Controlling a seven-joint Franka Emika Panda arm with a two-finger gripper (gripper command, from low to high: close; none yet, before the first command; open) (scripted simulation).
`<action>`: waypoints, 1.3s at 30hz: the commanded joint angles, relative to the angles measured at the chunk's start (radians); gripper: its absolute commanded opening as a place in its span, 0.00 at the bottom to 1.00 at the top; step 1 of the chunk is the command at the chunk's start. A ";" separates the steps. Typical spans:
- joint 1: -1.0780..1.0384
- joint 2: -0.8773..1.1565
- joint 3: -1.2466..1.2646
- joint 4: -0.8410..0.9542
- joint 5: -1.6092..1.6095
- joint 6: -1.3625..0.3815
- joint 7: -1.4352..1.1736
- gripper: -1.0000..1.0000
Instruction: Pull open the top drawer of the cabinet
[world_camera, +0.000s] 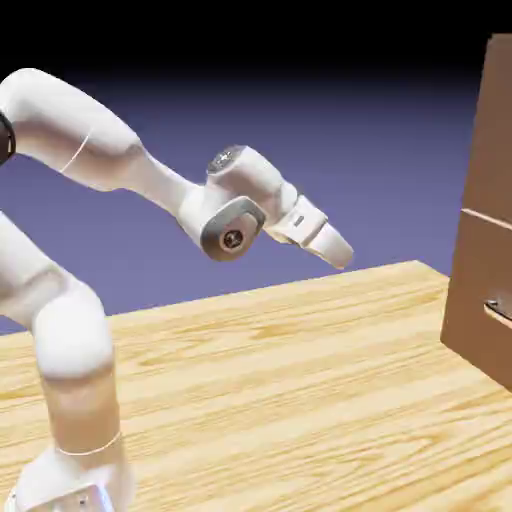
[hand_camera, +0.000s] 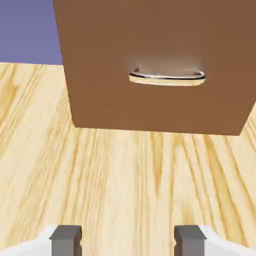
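The wooden table (world_camera: 280, 380) bears the cabinet (world_camera: 485, 290).

cabinet (world_camera: 487, 210) cropped at right edge

Table (world_camera: 280, 380): pale wood, pronounced grain, light satin sheen. Cabinet (hand_camera: 150, 45): reddish-brown, smooth, matt, no grain visible. Handle (hand_camera: 167, 77): polished metal, bright highlights. Arm (world_camera: 110, 150): white, smooth, slightly glossy, probably plastic shell. Fingertips (hand_camera: 66, 239): grey, matt; material cannot be determined.
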 joint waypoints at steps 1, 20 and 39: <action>0.003 0.022 -0.005 0.033 0.044 0.001 -0.010 0.50; 0.058 0.433 -0.096 0.669 0.870 0.015 -0.205 0.50; 0.113 0.845 -0.186 1.304 1.696 0.029 -0.399 0.50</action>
